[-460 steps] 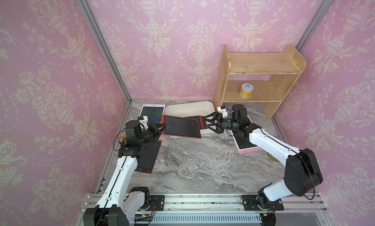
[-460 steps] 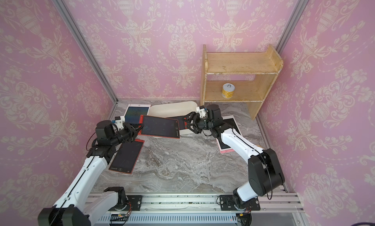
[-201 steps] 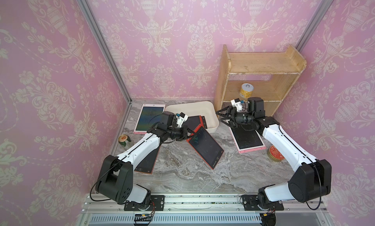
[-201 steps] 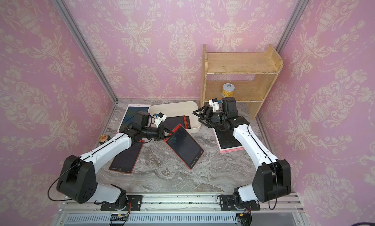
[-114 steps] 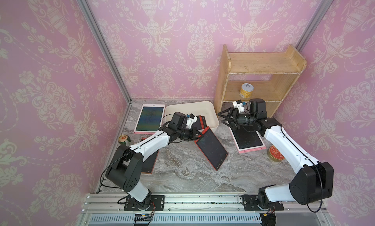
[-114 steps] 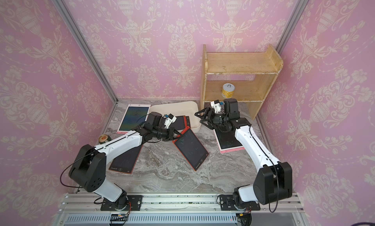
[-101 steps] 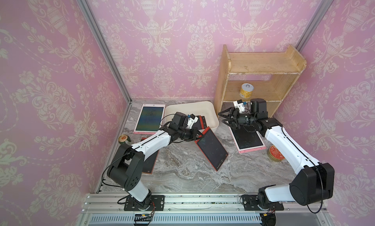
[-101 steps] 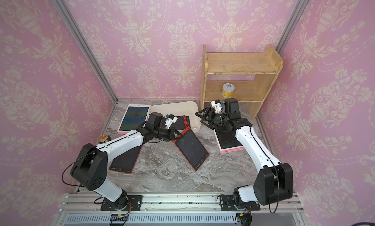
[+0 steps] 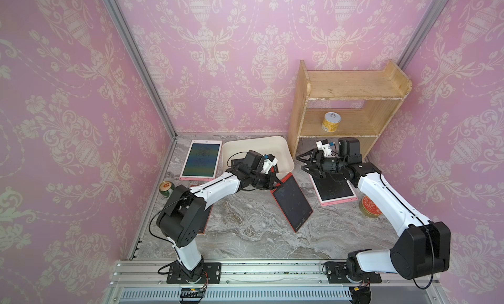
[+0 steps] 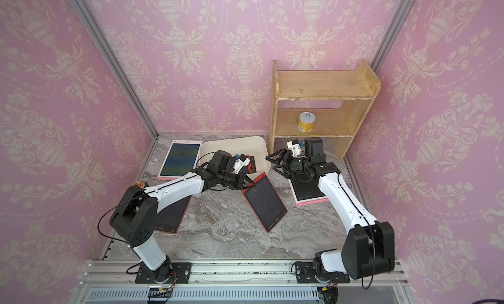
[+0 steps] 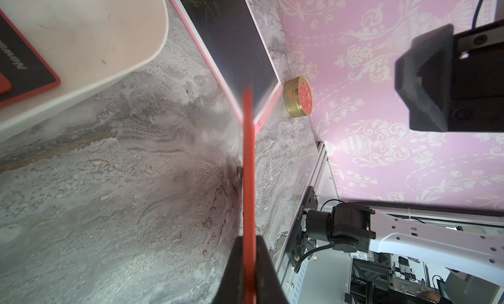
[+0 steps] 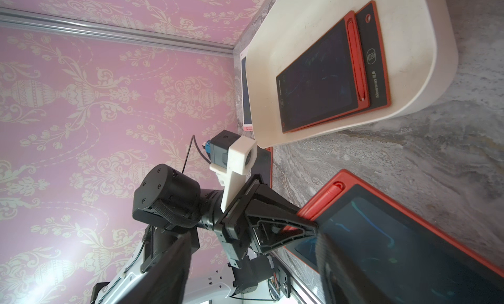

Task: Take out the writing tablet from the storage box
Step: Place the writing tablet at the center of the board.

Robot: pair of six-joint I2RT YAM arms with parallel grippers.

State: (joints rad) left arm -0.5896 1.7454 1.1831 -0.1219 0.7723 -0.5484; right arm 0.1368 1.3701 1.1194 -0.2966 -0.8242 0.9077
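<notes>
The off-white storage box (image 9: 245, 147) (image 10: 231, 147) sits at the back of the marble table. My left gripper (image 9: 274, 179) (image 10: 245, 184) is shut on one corner of a red-framed writing tablet (image 9: 291, 201) (image 10: 266, 201). The tablet slopes down over the table just in front of the box and outside it. In the left wrist view the tablet (image 11: 248, 166) shows edge-on, with the left gripper (image 11: 248, 250) clamped on it. My right gripper (image 9: 304, 163) (image 10: 274, 162) (image 12: 253, 234) hangs open and empty right of the box. Two more red-framed tablets (image 12: 319, 81) lie stacked in the box (image 12: 409, 98).
A wooden shelf (image 9: 346, 103) with a yellow can (image 9: 330, 121) stands at the back right. A pink-framed tablet (image 9: 334, 189) lies under my right arm and another (image 9: 201, 159) left of the box. A red-gold tin (image 9: 371, 206) sits right, a green can (image 9: 166, 186) left.
My left gripper has carried the red-framed tablet rightward, to the table in front of the box. The right gripper has drawn back to the right. Little has moved in the last half second.
</notes>
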